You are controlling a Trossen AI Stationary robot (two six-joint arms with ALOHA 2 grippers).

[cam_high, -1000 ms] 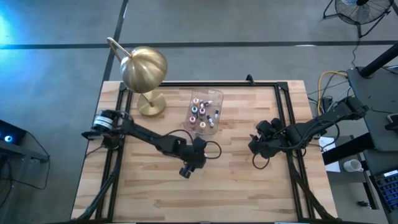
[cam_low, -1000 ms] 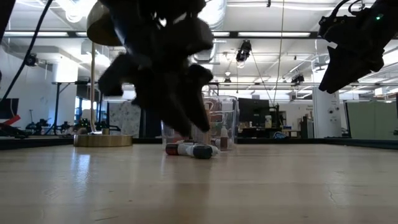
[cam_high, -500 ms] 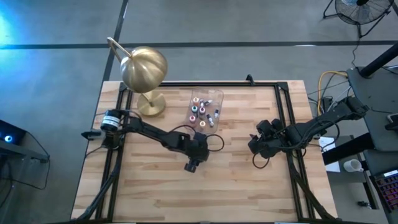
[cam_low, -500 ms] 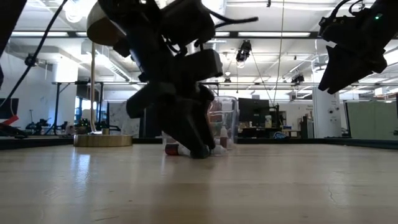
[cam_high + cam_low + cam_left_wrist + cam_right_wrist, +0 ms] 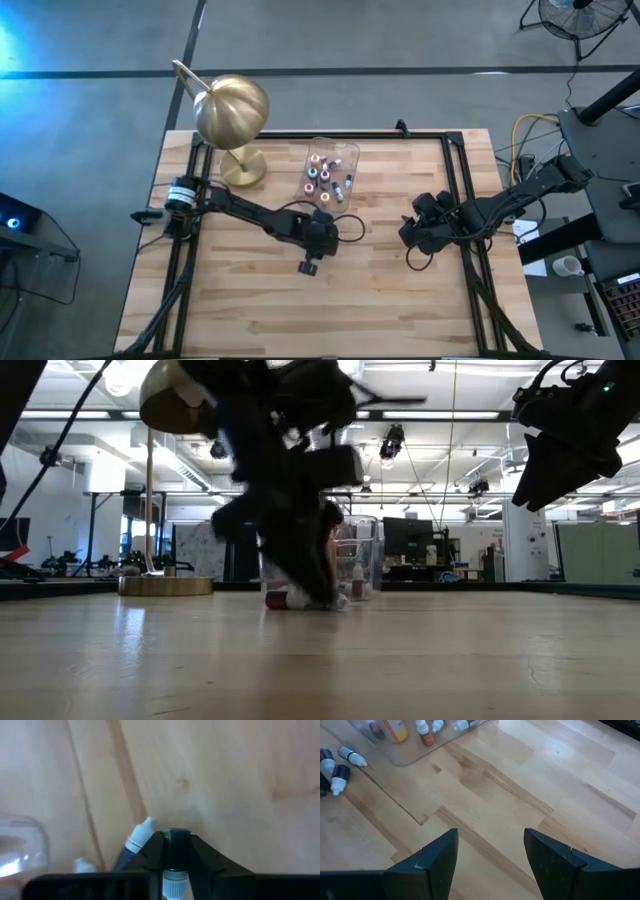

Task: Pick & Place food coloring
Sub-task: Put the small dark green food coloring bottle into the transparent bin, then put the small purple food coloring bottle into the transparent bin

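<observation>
Left gripper (image 5: 175, 855) mid-counter (image 5: 400, 290), clamped on a food coloring bottle (image 5: 175, 851). Right gripper (image 5: 490, 852) fingers apart, near right edge.

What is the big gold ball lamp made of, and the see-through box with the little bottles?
The dome lamp looks like polished metal, brass-coloured: it shines and carries bright highlights. It could also be coated. The tub looks like clear plastic: you can see the food coloring bottles through its walls, and its corners are rounded. The table looks like pale wood with visible plank grain.
</observation>
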